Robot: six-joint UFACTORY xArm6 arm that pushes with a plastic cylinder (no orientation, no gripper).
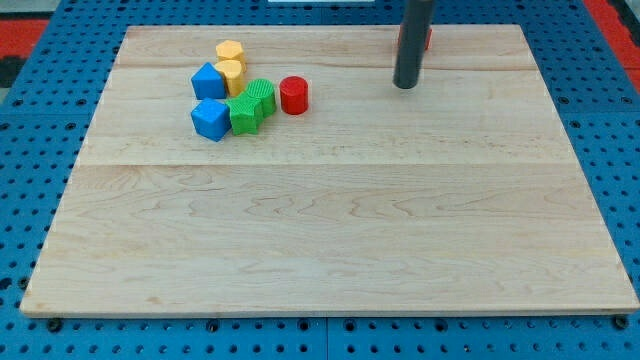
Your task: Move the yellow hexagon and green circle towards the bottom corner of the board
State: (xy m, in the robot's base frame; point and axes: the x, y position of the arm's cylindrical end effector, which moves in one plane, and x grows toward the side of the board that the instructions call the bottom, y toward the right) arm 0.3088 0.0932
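Note:
A cluster of blocks sits at the upper left of the wooden board (330, 240). A yellow hexagon (230, 50) is at its top, with a second yellow block (231, 75) just below it. A rounded green block (263, 94) touches a second green block (245, 114) at its lower left. My tip (405, 86) rests on the board at the upper right, far to the right of the cluster and touching no block there.
Two blue blocks (207, 80) (210, 118) sit on the cluster's left side. A red cylinder (293, 95) stands just right of the green blocks. Another red block (428, 38) is partly hidden behind the rod near the top edge.

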